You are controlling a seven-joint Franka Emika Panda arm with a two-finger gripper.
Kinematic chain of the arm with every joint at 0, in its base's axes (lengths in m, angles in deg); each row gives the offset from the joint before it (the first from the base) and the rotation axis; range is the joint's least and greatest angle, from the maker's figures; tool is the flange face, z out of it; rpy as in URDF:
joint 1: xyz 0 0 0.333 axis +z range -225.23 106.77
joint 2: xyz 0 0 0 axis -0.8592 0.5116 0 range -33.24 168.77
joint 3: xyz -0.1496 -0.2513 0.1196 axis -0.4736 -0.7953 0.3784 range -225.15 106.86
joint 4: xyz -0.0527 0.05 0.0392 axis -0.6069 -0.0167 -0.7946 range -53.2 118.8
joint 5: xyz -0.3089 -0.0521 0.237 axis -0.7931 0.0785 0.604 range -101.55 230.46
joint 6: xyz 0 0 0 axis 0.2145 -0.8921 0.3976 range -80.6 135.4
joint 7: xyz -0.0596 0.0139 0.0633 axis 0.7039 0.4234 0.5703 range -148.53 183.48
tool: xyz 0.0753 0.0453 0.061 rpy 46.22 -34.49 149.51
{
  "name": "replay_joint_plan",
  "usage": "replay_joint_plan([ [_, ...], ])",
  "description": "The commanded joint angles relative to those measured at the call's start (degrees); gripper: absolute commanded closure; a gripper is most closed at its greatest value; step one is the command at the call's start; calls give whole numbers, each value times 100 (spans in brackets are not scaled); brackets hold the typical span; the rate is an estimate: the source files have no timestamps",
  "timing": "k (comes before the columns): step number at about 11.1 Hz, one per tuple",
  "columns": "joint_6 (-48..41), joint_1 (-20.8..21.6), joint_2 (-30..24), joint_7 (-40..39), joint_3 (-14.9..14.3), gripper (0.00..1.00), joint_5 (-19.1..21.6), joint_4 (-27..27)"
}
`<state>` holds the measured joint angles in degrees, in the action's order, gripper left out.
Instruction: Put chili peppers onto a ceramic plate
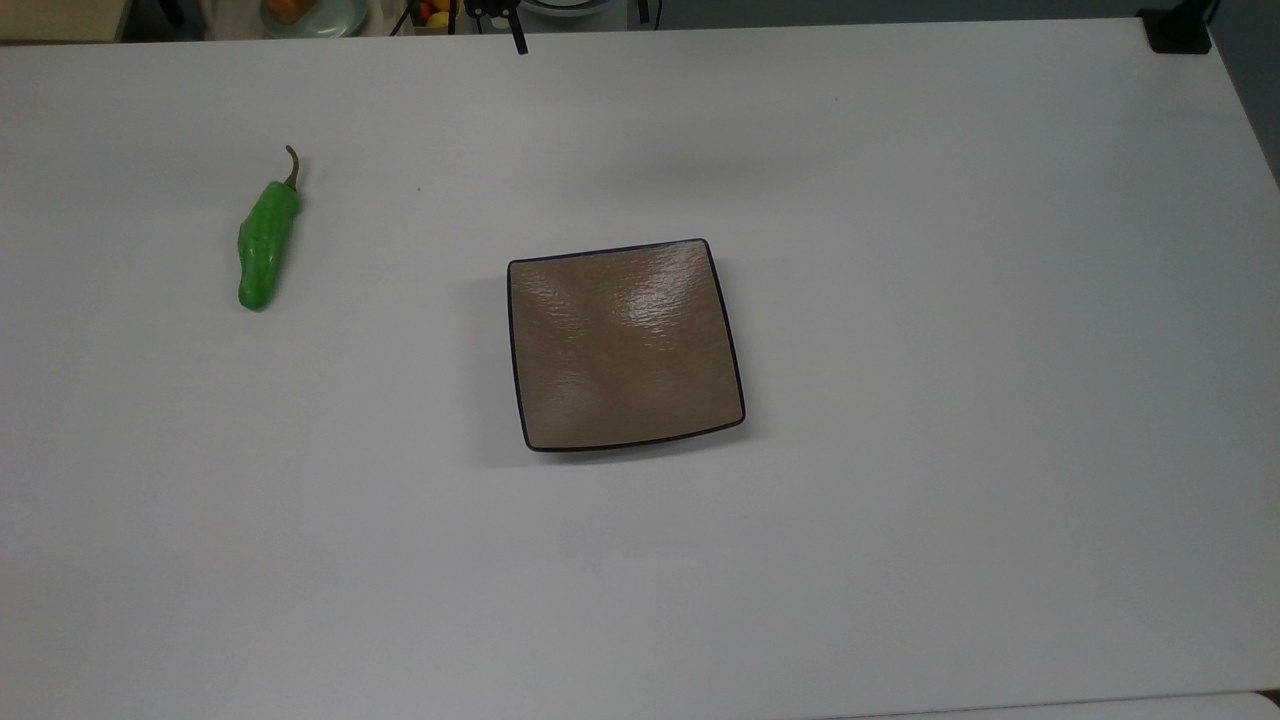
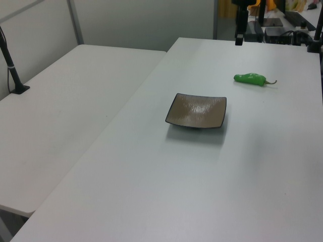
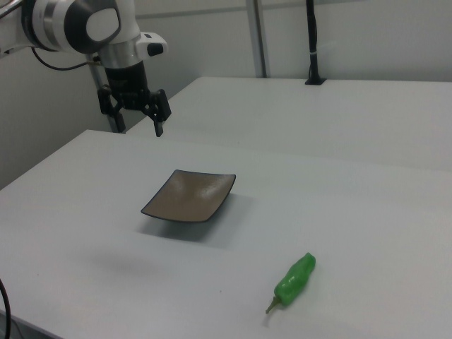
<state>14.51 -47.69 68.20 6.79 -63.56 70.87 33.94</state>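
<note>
Item: chili pepper (image 3: 296,281). One green, glossy, wrinkled pod lying flat on the white table (image 3: 367,233), in the lower right of the right view, nearest the camera, stem end toward the lower edge of the frame. In the top view the chili pepper (image 1: 265,246) lies in the upper left of the frame, its thin curved stem toward the top edge. In the left view the chili pepper (image 2: 250,78) lies in the upper right, stem toward the left view's right. It touches nothing but the table.

Item: ceramic plate (image 3: 189,195). Square, tan-brown, dark thin rim, rounded corners, glossy. It sits in the middle of the right view, well apart from the pepper, with nothing on it. In the top view the ceramic plate (image 1: 624,344) occupies the frame's centre; in the left view the ceramic plate (image 2: 197,111) is just above centre.

Item: gripper (image 3: 134,111). Black, two fingers, hanging from the white arm (image 3: 78,21) in the upper left of the right view, above the far edge of the table, beyond the plate. Fingers spread apart, holding nothing, pointing downward.

Item: second white table (image 3: 332,116). Adjoins the first at the back of the right view.
</note>
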Motion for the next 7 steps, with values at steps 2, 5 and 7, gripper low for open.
replay_joint_plan([
  [2, 143, 76, -105, 76, -94, 0, -8, 132],
  [5, 186, 76, -70, 15, -94, 0, -17, 115],
  [7, 187, -11, -78, -12, -103, 0, -26, 88],
])
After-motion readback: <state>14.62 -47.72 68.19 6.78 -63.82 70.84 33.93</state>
